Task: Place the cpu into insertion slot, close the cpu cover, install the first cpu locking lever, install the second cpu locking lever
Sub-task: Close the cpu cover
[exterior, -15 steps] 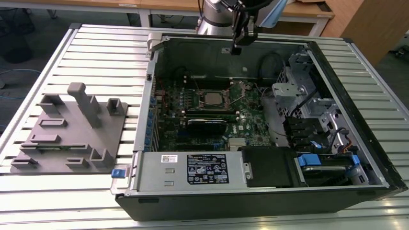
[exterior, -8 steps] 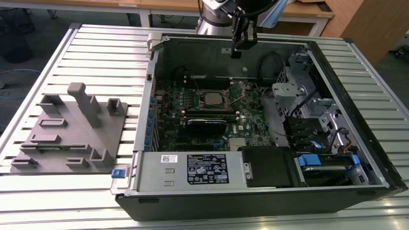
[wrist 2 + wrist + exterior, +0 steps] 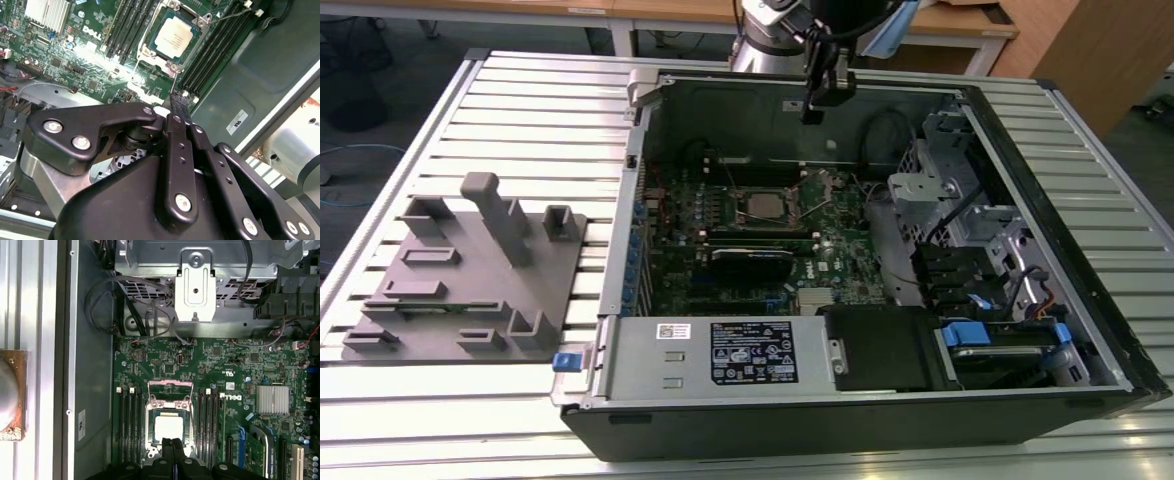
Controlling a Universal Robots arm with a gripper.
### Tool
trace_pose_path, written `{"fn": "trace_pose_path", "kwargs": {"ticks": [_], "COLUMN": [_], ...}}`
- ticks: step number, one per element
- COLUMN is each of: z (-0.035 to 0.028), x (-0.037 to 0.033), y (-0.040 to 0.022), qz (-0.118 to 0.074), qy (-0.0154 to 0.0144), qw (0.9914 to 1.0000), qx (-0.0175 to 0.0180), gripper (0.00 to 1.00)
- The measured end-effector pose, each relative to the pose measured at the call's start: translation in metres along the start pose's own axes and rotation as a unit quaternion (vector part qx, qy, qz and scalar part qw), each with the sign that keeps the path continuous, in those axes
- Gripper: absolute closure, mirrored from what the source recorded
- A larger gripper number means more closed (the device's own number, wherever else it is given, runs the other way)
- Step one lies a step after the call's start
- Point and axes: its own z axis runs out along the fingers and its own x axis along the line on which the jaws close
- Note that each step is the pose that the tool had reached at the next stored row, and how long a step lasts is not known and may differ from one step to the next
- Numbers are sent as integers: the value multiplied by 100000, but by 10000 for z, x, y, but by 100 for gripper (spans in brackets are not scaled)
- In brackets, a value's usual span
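You are looking at a slatted table (image 3: 520,100) carrying an open computer case (image 3: 854,420), which is filling the middle and right of the exterior view. A grey fixture (image 3: 467,270) is sitting at that view's left. The green circuit board (image 3: 834,245) is lying flat inside the case. The gripper (image 3: 813,117) is hanging over the case's upper middle, fingers (image 3: 176,450) pressed together and carrying nothing. The cpu cover (image 3: 168,405) appears to be swung up off the cpu (image 3: 758,205), which is resting in the insertion slot (image 3: 736,196) at the board's centre. I cannot tell whether either locking lever is latched. You are risking a slip here, I judge: narrow pinched tips could skid off thin metal and strike the board beside the socket.
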Motion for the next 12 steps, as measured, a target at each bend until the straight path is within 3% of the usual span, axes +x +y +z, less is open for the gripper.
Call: {"fn": "trace_pose_path", "kwargs": {"ticks": [4,7,12], "z": [65,66,72], "x": [-20,-21,-21], "y": [0,15,223], "qz": [2,-3,2], "qy": [13,-7,8], "qw": [100000,100000,100000], "qx": [1,4,61], "gripper": [89,89,89]}}
